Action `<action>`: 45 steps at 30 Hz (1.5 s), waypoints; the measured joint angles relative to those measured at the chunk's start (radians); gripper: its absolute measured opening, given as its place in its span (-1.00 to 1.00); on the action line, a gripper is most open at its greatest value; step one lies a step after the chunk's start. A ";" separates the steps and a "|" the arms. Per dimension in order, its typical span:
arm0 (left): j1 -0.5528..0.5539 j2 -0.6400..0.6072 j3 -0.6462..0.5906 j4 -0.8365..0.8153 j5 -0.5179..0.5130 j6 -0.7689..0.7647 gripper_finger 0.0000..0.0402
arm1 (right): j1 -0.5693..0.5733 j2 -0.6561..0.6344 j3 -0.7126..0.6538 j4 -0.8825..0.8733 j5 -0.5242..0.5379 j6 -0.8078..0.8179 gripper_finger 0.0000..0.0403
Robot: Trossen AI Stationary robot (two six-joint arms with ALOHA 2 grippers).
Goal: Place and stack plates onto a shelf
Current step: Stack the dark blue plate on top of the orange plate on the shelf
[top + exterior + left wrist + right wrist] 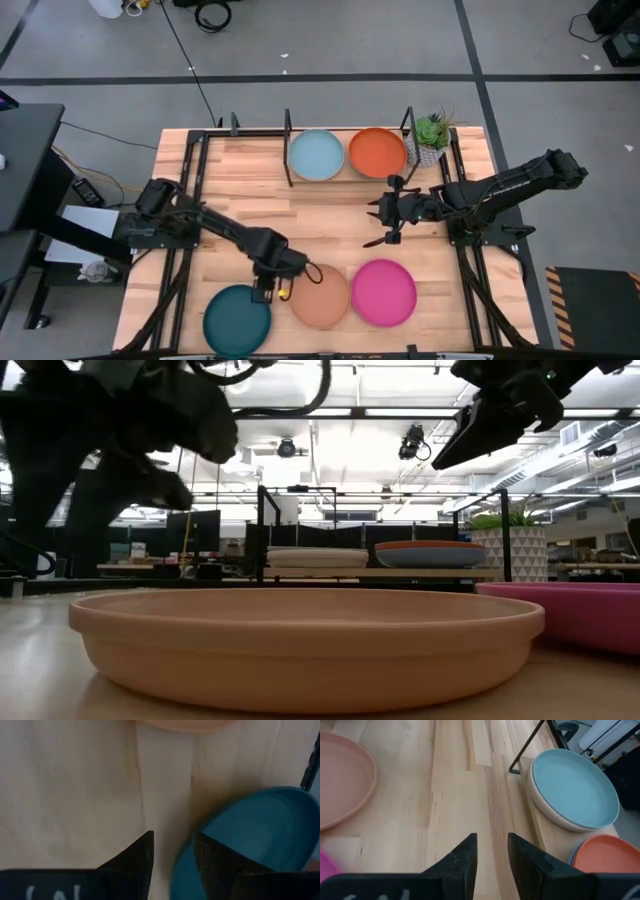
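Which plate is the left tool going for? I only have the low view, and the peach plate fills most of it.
Observer: The teal plate, at the table's near left. The left tool sits at that plate's rim, on the side towards the peach one.
Operator: Has it closed on the rim?
Observer: No. In the left wrist view the fingers are apart, with the teal rim in the gap between them.
Operator: And where is the right tool over the table?
Observer: The right tool is open and empty over bare wood, in front of the shelf, on the orange plate's side.
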 joint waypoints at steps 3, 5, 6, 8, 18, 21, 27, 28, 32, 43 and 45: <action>-0.024 0.000 -0.001 0.018 0.009 -0.063 -0.29 | -0.007 0.000 0.000 0.019 0.000 -0.027 -0.43; -0.041 0.000 -0.001 0.035 0.007 -0.097 -0.29 | -0.015 0.000 0.000 0.039 -0.002 -0.061 -0.43; -0.050 0.001 -0.001 0.044 -0.005 -0.113 -0.29 | -0.019 0.000 0.000 0.055 -0.006 -0.078 -0.43; -0.072 0.001 -0.001 0.064 -0.040 -0.122 -0.29 | -0.029 0.000 0.000 0.085 -0.010 -0.114 -0.43; -0.180 0.001 -0.001 0.079 -0.166 -0.068 -0.29 | -0.098 0.000 0.000 0.168 -0.134 -0.212 -0.43; -0.204 0.002 -0.001 0.075 -0.225 -0.055 -0.29 | -0.118 0.000 0.000 0.168 -0.163 -0.216 -0.43; -0.217 0.031 0.000 0.072 -0.255 -0.053 -0.29 | -0.142 0.001 0.000 0.168 -0.196 -0.219 -0.43; -0.217 0.038 0.000 0.071 -0.255 -0.039 -0.29 | -0.144 0.001 0.000 0.168 -0.197 -0.220 -0.43; -0.217 0.039 0.000 0.056 -0.257 -0.011 -0.32 | -0.148 0.001 0.000 0.168 -0.201 -0.220 -0.43; -0.222 0.039 0.000 0.053 -0.224 0.036 -0.95 | -0.148 0.001 0.000 0.167 -0.219 -0.213 -0.43; -0.222 0.039 0.001 0.023 -0.220 0.062 -0.95 | -0.148 0.001 0.000 0.167 -0.220 -0.212 -0.43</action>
